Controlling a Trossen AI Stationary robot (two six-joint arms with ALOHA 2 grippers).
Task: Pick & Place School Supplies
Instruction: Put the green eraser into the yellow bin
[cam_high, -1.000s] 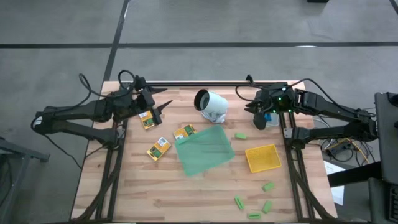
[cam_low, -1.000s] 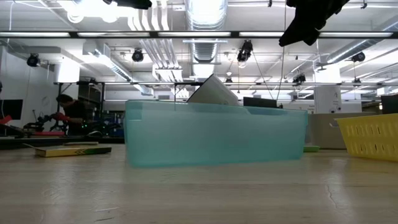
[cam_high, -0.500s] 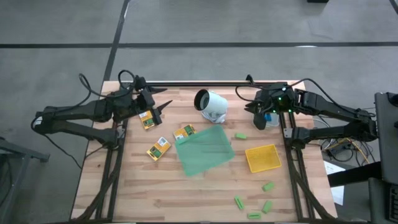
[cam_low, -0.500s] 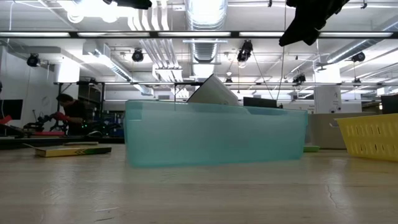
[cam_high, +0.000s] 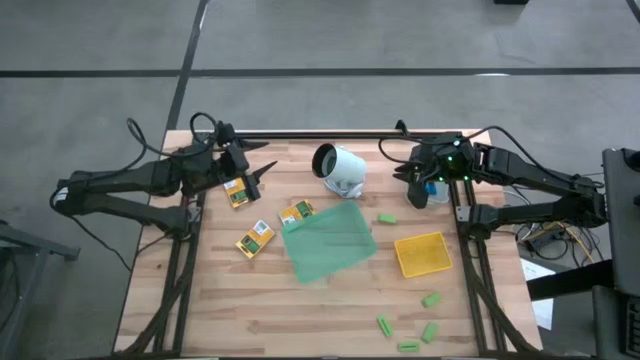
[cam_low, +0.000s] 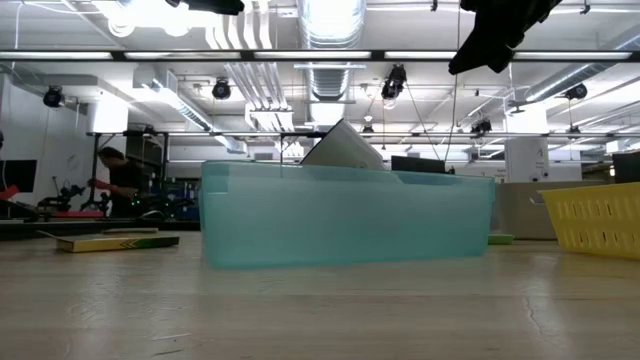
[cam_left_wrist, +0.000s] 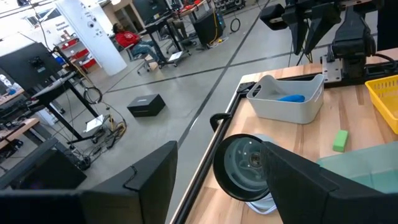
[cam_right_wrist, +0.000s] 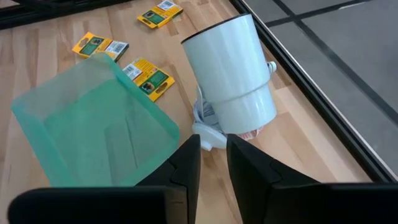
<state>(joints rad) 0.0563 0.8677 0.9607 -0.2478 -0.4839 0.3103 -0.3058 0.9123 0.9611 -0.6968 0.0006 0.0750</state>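
Three yellow-and-green packets (cam_high: 236, 191) (cam_high: 255, 239) (cam_high: 297, 212) lie flat on the table's left half. Light-green blocks lie at mid-right (cam_high: 387, 217) and near the front right (cam_high: 431, 299) (cam_high: 384, 323). A blue item (cam_left_wrist: 290, 98) rests in a white bin (cam_left_wrist: 287, 99) at the far right. My left gripper (cam_high: 262, 172) hovers open above the far left, over the farthest packet. My right gripper (cam_high: 415, 195) hangs above the far right, by the bin; its fingers (cam_right_wrist: 213, 155) stand a narrow gap apart with nothing between them.
A translucent green tray (cam_high: 330, 242) sits mid-table, and a yellow tray (cam_high: 422, 253) to its right. A white camera-like device (cam_high: 340, 168) stands at the far middle between the two arms. A black rail (cam_high: 320, 134) runs along the far edge. Bare wood shows at the near left.
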